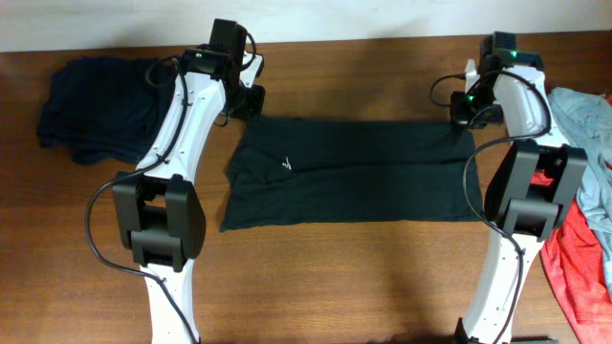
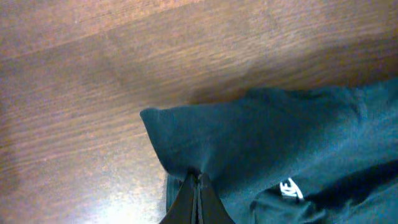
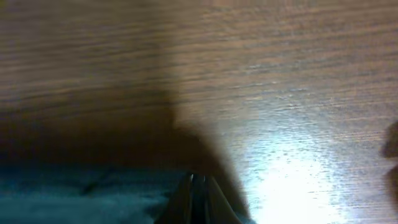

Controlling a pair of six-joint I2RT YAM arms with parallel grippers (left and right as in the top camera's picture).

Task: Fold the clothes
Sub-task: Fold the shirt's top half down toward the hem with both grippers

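The black T-shirt [image 1: 354,172] lies across the middle of the table as a long folded band, its small white logo [image 1: 286,164] near the left end. My left gripper [image 1: 251,103] is at the shirt's far left corner. In the left wrist view it [image 2: 199,177] is shut, and the fabric [image 2: 280,143] puckers into its tips beside the logo [image 2: 287,188]. My right gripper [image 1: 466,117] is at the far right corner. In the right wrist view it [image 3: 198,179] is shut on the shirt's edge [image 3: 81,193].
A dark navy garment [image 1: 96,110] is heaped at the far left of the table. At the right edge lie a grey-blue garment [image 1: 591,129] and a red one [image 1: 579,258], just to the right of the right arm. Bare wood [image 1: 344,277] runs along the front.
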